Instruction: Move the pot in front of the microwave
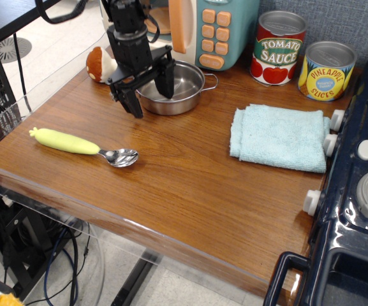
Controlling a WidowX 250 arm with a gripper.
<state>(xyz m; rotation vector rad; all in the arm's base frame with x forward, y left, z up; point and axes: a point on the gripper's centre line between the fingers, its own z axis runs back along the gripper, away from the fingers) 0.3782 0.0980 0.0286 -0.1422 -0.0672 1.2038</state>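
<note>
At the left of the frame, on the brown wooden tabletop point(190, 185), lies a spoon with a pale yellow-green plastic handle and a shiny metal bowl point(85, 146), its bowl end pointing right. Above it, in the upper left, a small rounded brown and white toy point(97, 64) sits at the table's far edge, partly hidden behind the arm.

Next comes the black robot gripper point(150, 89), hanging from the top of the frame and tilted. Its two fingers stand spread apart: one finger point(132, 102) reaches down outside the near left rim of the pot, the other is over the bowl inside the rim. From here I cannot tell whether either finger touches the metal.

The small shallow round stainless-steel pot point(180, 86) rests on the wood in the upper middle, just in front of the teal-blue toy microwave with orange buttons and a cream door point(203, 29). One thin wire loop handle sticks out to its right.

Further right stand two tins against the grey back wall: a red and green tomato sauce can point(279, 48) and a yellow pineapple slices can point(327, 70). Below them lies a folded light blue cloth point(279, 137). At the right edge sits a dark blue toy stove with white knobs point(356, 210).
</note>
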